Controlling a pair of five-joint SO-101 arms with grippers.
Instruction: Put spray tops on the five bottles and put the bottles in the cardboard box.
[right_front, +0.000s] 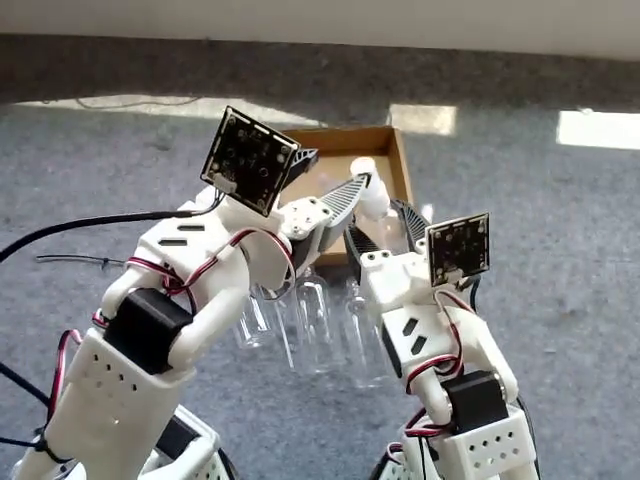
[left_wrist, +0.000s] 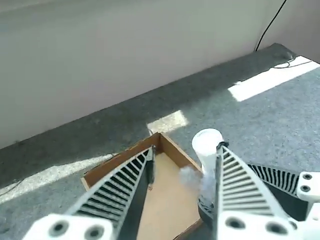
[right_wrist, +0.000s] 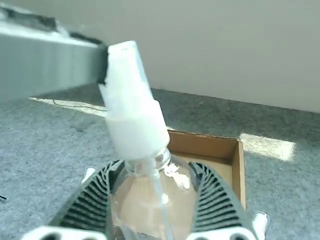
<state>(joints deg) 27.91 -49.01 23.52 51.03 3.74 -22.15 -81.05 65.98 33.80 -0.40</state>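
Right gripper is clamping a clear bottle just at the cardboard box, spray top sitting tilted on its neck; left gripper is hanging spread apart, one finger touching that top.

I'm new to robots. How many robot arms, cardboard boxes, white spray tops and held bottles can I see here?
Robot arms: 2
Cardboard box: 1
White spray tops: 3
Held bottle: 1
Total: 7

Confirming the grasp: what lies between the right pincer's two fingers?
The right pincer grips a clear bottle there, a white spray top tilted on its neck; the right wrist view shows it.
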